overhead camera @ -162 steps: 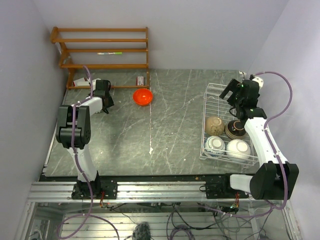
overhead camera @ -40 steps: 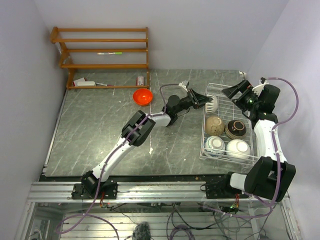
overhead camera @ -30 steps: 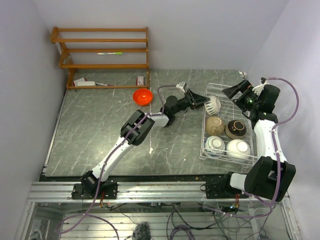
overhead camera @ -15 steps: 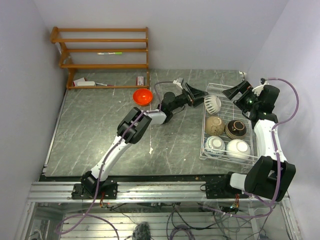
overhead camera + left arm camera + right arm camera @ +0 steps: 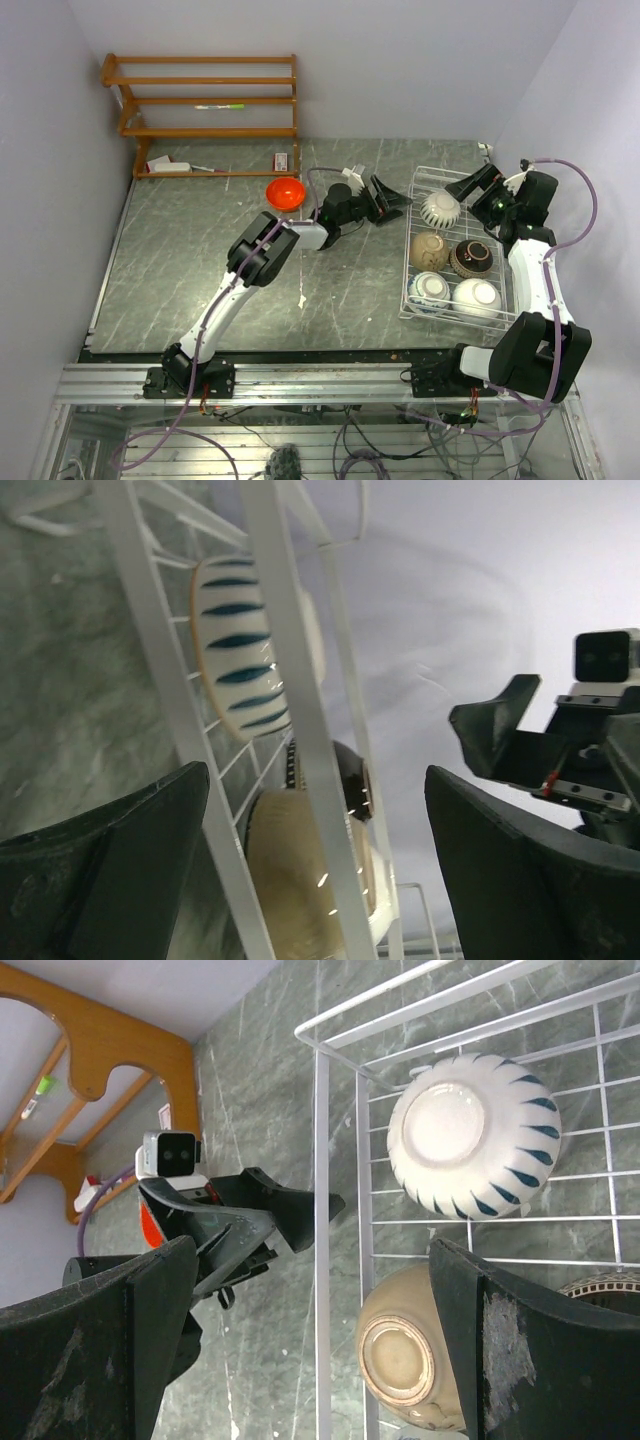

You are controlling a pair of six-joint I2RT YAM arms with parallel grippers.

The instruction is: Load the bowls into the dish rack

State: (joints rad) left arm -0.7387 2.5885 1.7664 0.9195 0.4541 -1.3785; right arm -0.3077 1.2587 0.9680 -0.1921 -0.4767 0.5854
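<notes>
Top external camera: high behind the arm bases, facing down over the table (image 5: 200,260). Left wrist camera: low and close, facing level past the left gripper (image 5: 318,780) through the dish rack (image 5: 305,710) wall ahead of it. Right wrist camera: above the rack, facing down past the right gripper (image 5: 312,1248). All three share the striped bowl (image 5: 440,209); each wrist view catches the opposite gripper.

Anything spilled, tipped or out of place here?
Nothing spilled or broken. The striped bowl lies foot-up at the far end of the dish rack, like the tan bowl next to it. The one stray is the orange-red bowl, on the table outside the rack, near the wooden shelf.
</notes>
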